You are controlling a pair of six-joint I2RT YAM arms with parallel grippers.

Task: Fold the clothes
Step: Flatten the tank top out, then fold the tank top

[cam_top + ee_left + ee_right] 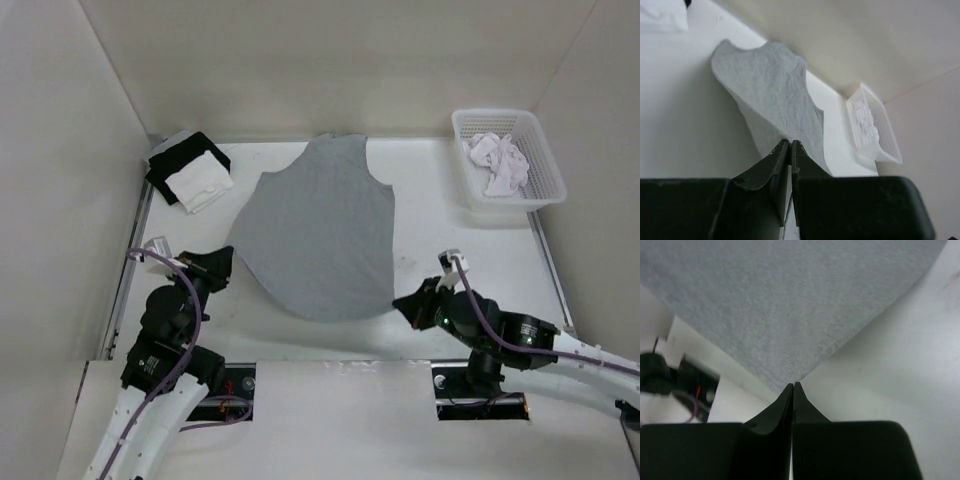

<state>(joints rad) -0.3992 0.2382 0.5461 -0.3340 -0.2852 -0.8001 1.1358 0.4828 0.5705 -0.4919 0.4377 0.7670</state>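
Hands at both hem corners of the grey shirt [315, 235], hem end raised off the bench [430, 200].
The left hand [226, 260] looks pinched on the hem; the right hand [403, 305] is closed tight at its corner, hold unclear, likely poised to fold the hem neckward.

- The grey tank top [318, 235] is plain, sleeveless and made of soft knit.
- It is unfolded, with its hem end raised well above the white worktop [470, 262].
- Its neck points to the far wall and its rounded hem to the near edge.
- The surface is smooth, with only faint wrinkles.
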